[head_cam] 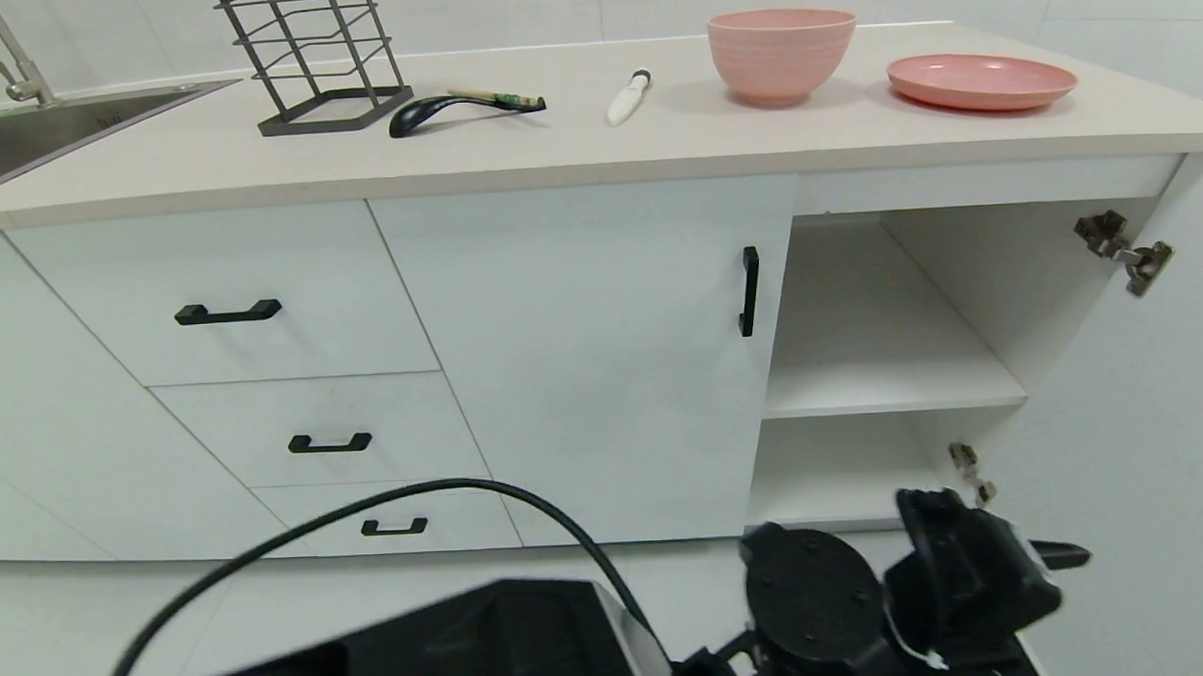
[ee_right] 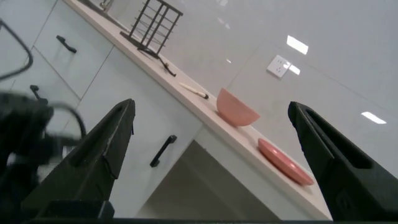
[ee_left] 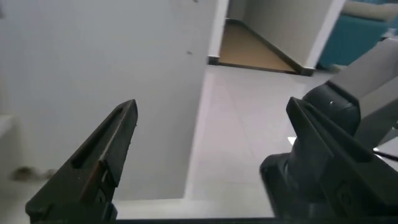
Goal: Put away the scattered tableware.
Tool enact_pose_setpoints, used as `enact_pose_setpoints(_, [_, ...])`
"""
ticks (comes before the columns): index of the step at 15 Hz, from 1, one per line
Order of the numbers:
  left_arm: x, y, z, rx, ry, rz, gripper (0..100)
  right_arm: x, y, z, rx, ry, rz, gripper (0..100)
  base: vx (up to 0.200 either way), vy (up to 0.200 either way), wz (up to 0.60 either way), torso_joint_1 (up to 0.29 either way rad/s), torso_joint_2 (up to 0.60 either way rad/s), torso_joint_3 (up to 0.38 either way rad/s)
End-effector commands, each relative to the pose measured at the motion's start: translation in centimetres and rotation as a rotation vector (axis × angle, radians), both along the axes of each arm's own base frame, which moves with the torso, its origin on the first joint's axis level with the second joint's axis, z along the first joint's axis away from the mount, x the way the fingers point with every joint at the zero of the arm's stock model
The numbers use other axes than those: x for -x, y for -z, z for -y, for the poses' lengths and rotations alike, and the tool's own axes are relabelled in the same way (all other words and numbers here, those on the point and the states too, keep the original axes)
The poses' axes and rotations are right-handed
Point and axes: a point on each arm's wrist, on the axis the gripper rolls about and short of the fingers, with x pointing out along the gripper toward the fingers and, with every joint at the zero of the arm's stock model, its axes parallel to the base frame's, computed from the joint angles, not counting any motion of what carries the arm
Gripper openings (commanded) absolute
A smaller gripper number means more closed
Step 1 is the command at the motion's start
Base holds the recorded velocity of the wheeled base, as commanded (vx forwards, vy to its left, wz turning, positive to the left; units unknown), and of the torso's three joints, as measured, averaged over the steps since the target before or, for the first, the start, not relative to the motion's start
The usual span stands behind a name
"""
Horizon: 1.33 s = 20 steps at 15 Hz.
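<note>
On the countertop (head_cam: 555,144) stand a pink bowl (head_cam: 781,54) (ee_right: 236,109) and, to its right, a pink plate (head_cam: 981,80) (ee_right: 285,162). A white-handled utensil (head_cam: 629,97) (ee_right: 194,91) lies left of the bowl. Further left, a black spoon (head_cam: 432,112) lies with a thin green-tipped stick (head_cam: 498,98) beside a black wire rack (head_cam: 317,58) (ee_right: 153,25). My right gripper (ee_right: 210,106) is open and holds nothing; it points roughly level toward the cabinet and the dishes. My left gripper (ee_left: 211,106) is open over the floor, nothing between its fingers.
The right cabinet door (head_cam: 1144,409) stands open, showing two bare shelves (head_cam: 883,388). The left door (head_cam: 602,358) and the drawers (head_cam: 230,311) are closed. A sink (head_cam: 44,132) sits at the counter's far left. A black cable (head_cam: 417,490) arcs across the foreground.
</note>
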Motion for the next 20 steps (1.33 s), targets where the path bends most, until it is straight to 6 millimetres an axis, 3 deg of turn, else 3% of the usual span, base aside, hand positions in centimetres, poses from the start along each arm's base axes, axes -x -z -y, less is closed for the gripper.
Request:
enact_pose_setpoints(1, [-1.9, -5.4, -8.2, 0.080, -0.152, 0.090, 100, -0.1, 0.4, 0.0, 0.000, 0.001, -0.016, 100, 0.000, 0.000, 0.00, 0.000, 0.00, 0.000])
enact_pose_setpoints(6, [-0.2, -10.8, -19.1, 0.118, -0.332, 0.158, 100, 0.6, 2.9, 0.0, -0.004, 0.022, -0.078, 100, 0.000, 0.000, 0.00, 0.000, 0.00, 0.000])
enact_pose_setpoints(11, [5.7, -12.9, -30.3, 0.186, -0.572, 0.237, 100, 2.4, 3.5, 0.0, -0.005, 0.028, -0.036, 100, 0.000, 0.000, 0.00, 0.000, 0.00, 0.000])
enact_pose_setpoints(12, [6.5, -13.1, -31.8, 0.203, -0.626, 0.265, 100, 3.0, 3.7, -0.1, -0.005, 0.011, -0.031, 100, 0.000, 0.000, 0.00, 0.000, 0.00, 0.000])
enact_pose_setpoints(13, [7.5, -13.5, -33.4, 0.217, -0.695, 0.297, 100, 3.9, 4.2, -0.1, -0.006, -0.015, -0.032, 100, 0.000, 0.000, 0.00, 0.000, 0.00, 0.000])
enact_pose_setpoints(14, [10.0, -13.9, -35.7, 0.243, -0.795, 0.353, 100, 5.8, 5.6, 0.0, -0.022, -0.019, -0.043, 100, 0.000, 0.000, 0.00, 0.000, 0.00, 0.000])
enact_pose_setpoints(15, [12.1, -13.9, -36.8, 0.250, -0.847, 0.377, 100, 6.8, 7.0, 0.0, -0.027, -0.014, -0.073, 100, 0.000, 0.000, 0.00, 0.000, 0.00, 0.000])
enact_pose_setpoints(16, [12.1, -13.9, -36.8, 0.250, -0.847, 0.377, 100, 6.8, 7.0, 0.0, -0.027, -0.014, -0.073, 100, 0.000, 0.000, 0.00, 0.000, 0.00, 0.000])
enact_pose_setpoints(17, [16.1, -12.9, -38.3, 0.209, -0.933, 0.356, 100, 7.7, 10.2, 0.1, -0.114, 0.041, -0.216, 100, 0.000, 0.000, 0.00, 0.000, 0.00, 0.000])
enact_pose_setpoints(19, [19.7, -10.1, -39.0, 0.125, -0.966, 0.257, 100, 7.2, 10.9, 0.4, -0.225, 0.119, -0.335, 100, 0.000, 0.000, 0.00, 0.000, 0.00, 0.000])
enact_pose_setpoints(20, [20.9, -8.2, -39.2, 0.075, -0.989, 0.192, 100, 6.5, 12.1, 0.6, -0.314, 0.207, -0.485, 100, 0.000, 0.000, 0.00, 0.000, 0.00, 0.000])
